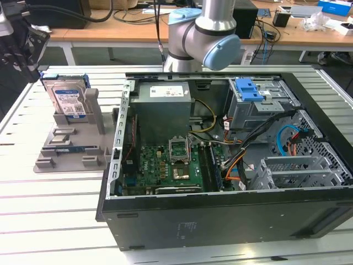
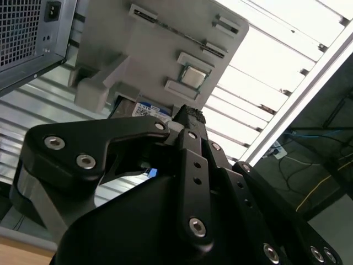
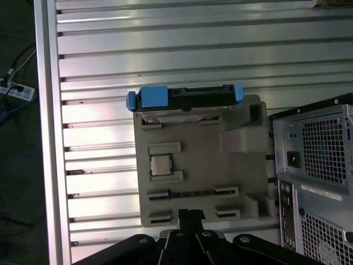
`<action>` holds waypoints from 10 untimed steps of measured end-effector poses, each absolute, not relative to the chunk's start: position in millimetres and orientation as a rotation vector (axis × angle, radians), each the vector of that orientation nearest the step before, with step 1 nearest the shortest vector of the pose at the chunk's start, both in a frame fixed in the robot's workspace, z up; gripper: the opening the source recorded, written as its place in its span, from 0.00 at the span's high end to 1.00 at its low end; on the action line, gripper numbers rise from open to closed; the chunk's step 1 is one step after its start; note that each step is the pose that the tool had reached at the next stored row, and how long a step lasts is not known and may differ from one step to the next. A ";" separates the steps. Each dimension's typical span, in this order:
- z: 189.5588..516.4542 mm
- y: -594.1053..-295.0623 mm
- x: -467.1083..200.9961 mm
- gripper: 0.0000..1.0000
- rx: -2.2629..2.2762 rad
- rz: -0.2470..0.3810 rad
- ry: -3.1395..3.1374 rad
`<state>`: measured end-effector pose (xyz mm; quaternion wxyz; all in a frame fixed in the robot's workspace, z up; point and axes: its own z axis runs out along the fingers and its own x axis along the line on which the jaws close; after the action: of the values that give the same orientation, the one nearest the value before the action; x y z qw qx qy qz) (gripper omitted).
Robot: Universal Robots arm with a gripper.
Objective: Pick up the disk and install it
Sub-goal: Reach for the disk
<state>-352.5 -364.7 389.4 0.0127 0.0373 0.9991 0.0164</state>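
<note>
Slatted metal table (image 1: 49, 221), open computer case (image 1: 220, 215) lying on it, motherboard up. Arm (image 1: 207, 33) base stands behind the case in the exterior view. Grey metal drive bay (image 1: 259, 113) inside the case with a blue latch (image 1: 248, 88) on top. Grey holder (image 1: 71, 149) sits on the table just beside the case, on the exterior view's left. Disk (image 1: 67, 99) stands on edge in the holder's far slot, label facing out, blue rails on its sides, not in the case. In the first wrist view the gripper (image 3: 191, 212) hangs over the holder's end opposite the disk (image 3: 185, 99), well apart from it, fingertips closed together, nothing held. Small square chip (image 3: 161, 164) lies in a holder pocket
</note>
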 end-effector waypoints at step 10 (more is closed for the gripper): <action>387.2 -342.2 -362.1 0.89 0.116 0.051 3.113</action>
<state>-362.1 -342.2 387.2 0.0128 0.0373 0.9991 0.0163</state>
